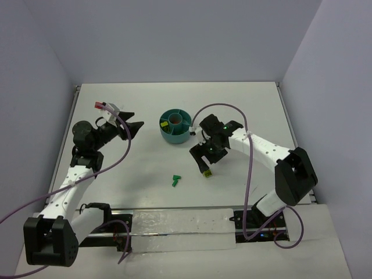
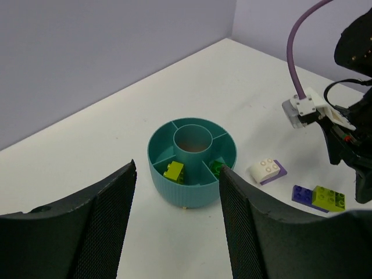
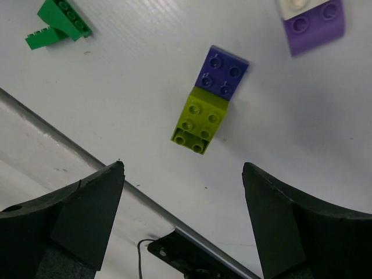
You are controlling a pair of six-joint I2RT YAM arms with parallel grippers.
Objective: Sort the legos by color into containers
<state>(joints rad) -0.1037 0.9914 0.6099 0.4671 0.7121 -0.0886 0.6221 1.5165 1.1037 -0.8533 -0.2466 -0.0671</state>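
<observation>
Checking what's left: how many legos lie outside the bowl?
3: a dark green piece off alone, a purple-and-lime piece below the right gripper, a purple-and-white piece beside it. Others may be hidden.

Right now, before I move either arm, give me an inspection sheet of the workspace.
Surface: white table, no spills seen.
Job's things: teal bowl holds a lime brick and a dark green piece; on the table lie a purple-and-white brick, a purple-and-lime brick, a dark green brick.
Clutter: nothing seen.
End effectors: left end effector open, empty, facing the bowl; right end effector open, empty, over the purple-and-lime brick.
Cables: purple cable arches from the right arm; another trails from the left.
Surroundings: plain grey walls on three sides.
</observation>
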